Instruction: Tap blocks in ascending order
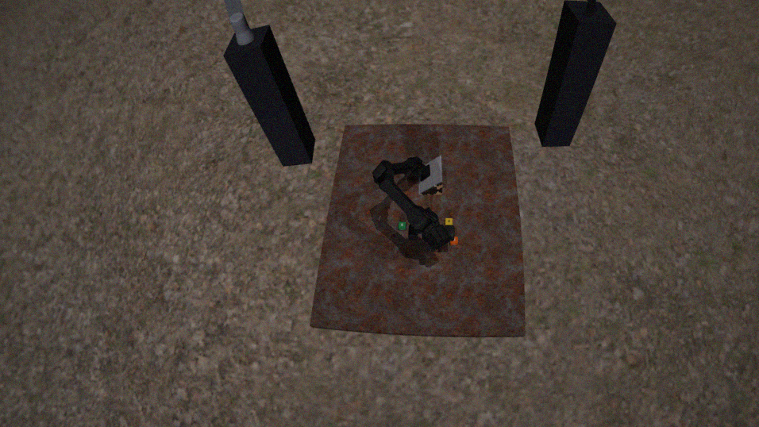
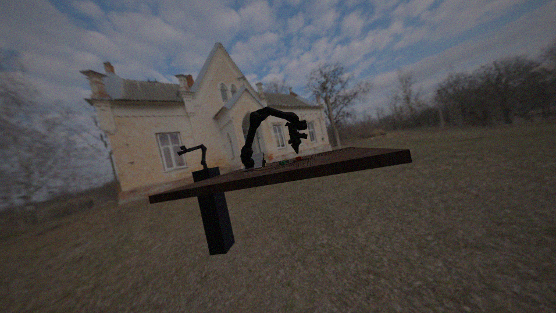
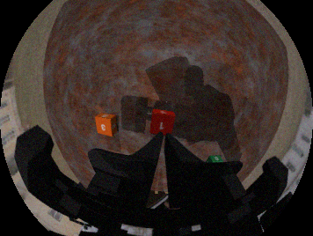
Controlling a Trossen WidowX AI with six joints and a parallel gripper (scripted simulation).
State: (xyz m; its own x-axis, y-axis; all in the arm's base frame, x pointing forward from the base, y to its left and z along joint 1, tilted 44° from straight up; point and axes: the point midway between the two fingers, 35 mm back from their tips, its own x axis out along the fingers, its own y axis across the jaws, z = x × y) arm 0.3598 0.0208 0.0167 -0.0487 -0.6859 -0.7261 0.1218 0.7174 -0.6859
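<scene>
My gripper (image 2: 296,152) (image 3: 163,136) is shut and empty. It points down, with its tips a little above the red block (image 2: 298,159) (image 3: 163,123), which shows a 1. The orange block (image 1: 454,240) (image 3: 105,125) shows a 3 and lies left of the red one in the wrist view. The green block (image 1: 402,226) (image 3: 214,158) lies at the lower right there, partly behind a finger; its digit looks like 0. The yellow block (image 1: 448,221) is in the top view, its digit too small to read. The arm hides the red block there. No white block is visible.
The table (image 1: 419,302) (image 2: 373,157) has a rust-coloured top. A tilted grey-white panel (image 1: 433,175) stands by the arm's base. Two dark pillars (image 1: 275,105) (image 1: 573,79) stand beyond the table. The arm's shadow falls around the red block.
</scene>
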